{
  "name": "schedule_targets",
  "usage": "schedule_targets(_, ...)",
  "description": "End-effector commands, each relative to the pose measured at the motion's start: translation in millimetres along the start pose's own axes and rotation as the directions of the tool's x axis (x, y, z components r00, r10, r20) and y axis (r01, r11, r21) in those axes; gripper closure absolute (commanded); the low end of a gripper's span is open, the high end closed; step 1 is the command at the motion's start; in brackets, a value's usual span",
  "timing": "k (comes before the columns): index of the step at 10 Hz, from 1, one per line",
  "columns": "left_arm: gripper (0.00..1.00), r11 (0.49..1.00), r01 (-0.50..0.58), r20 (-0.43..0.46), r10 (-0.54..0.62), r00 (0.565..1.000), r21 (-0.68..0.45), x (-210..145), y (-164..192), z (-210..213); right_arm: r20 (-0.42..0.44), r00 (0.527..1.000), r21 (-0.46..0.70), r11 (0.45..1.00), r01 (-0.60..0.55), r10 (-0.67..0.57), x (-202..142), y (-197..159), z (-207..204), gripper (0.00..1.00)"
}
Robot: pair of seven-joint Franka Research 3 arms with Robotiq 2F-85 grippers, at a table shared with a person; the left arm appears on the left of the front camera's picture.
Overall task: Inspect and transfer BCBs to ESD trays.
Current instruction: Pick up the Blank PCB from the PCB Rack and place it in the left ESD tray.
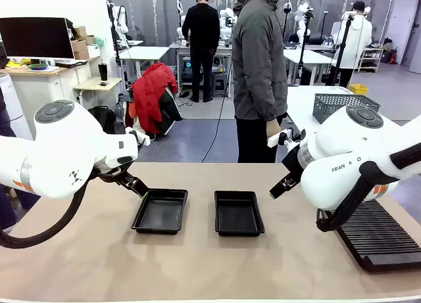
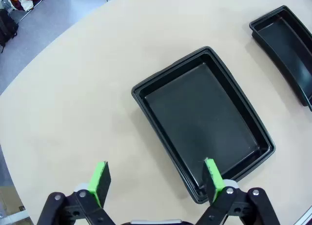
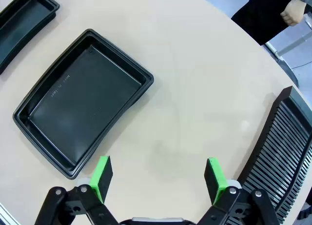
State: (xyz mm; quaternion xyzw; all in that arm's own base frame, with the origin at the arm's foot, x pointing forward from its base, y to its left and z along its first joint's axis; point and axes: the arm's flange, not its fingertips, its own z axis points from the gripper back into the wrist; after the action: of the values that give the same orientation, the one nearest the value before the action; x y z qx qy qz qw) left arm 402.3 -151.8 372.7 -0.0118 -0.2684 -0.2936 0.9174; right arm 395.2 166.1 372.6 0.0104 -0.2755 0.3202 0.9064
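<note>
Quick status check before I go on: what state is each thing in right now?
Left ESD tray: empty, flat on table.
Right ESD tray: empty, flat on table.
Left gripper: open, holding nothing.
Right gripper: open, holding nothing.
Slotted rack: visible slots empty.

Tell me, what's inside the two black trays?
Nothing. The left tray and the right tray both show bare black floors, with no boards inside. In the left wrist view, a green fingertip covers one small bit of the left tray's corner.
</note>
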Motion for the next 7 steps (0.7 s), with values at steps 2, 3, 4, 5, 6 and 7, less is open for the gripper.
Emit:
schedule_targets(2,0.00,1.000,0.000,0.000,0.000,1.000,0.000,-0.1,0.0,-0.1,0.000,1.000,0.000,1.000,0.000,0.000,0.0,0.0,0.0,0.00)
schedule_targets(3,0.00,1.000,0.000,0.000,0.000,1.000,0.000,-0.1,0.0,-0.1,0.000,1.000,0.000,1.000,0.000,0.000,0.0,0.0,0.0,0.00)
schedule_targets(4,0.00,1.000,0.000,0.000,0.000,1.000,0.000,-0.1,0.0,-0.1,0.000,1.000,0.000,1.000,0.000,0.000,0.0,0.0,0.0,0.00)
schedule_targets(5,0.00,1.000,0.000,0.000,0.000,1.000,0.000,-0.1,0.0,-0.1,0.000,1.000,0.000,1.000,0.000,0.000,0.0,0.0,0.0,0.00)
schedule_targets(6,0.00,1.000,0.000,0.000,0.000,1.000,0.000,-0.1,0.0,-0.1,0.000,1.000,0.000,1.000,0.000,0.000,0.0,0.0,0.0,0.00)
schedule_targets(7,0.00,1.000,0.000,0.000,0.000,1.000,0.000,-0.1,0.0,-0.1,0.000,1.000,0.000,1.000,0.000,0.000,0.0,0.0,0.0,0.00)
